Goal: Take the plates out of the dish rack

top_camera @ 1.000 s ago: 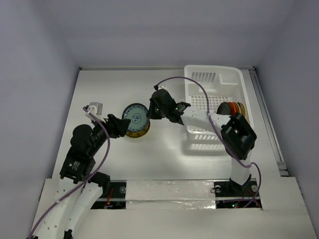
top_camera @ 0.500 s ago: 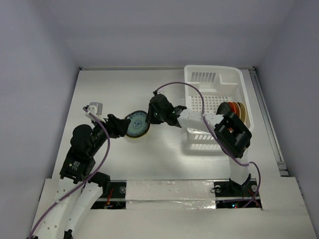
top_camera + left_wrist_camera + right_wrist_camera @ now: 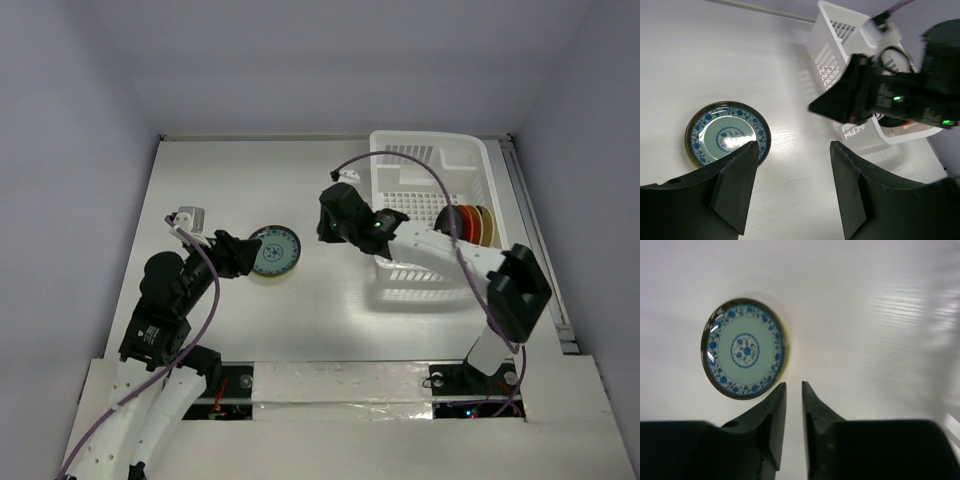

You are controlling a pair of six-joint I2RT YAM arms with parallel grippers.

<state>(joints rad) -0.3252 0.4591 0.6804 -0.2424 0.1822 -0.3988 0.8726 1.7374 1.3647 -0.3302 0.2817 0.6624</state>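
Note:
A blue-patterned plate [image 3: 274,250] lies flat on the table on top of a lime-green plate, whose rim [image 3: 786,342] shows beneath it. It also shows in the left wrist view [image 3: 725,135] and in the right wrist view [image 3: 743,348]. My left gripper [image 3: 238,256] [image 3: 792,145] is wide open and empty, just left of the plate. My right gripper [image 3: 325,228] [image 3: 793,385] is empty, its jaws a narrow gap apart, above bare table right of the plate. The white dish rack [image 3: 400,165] [image 3: 830,55] holds dark, orange-red and tan plates [image 3: 468,222] standing on edge.
The right arm [image 3: 890,95] reaches from the near right across the rack's left wall. Walls close the table at the back and on both sides. A rail runs along the right edge [image 3: 540,250].
The right gripper let go of the blue-patterned plate, which now lies flat on the stack. It has drawn back to the right, toward the rack. The left arm has not moved.

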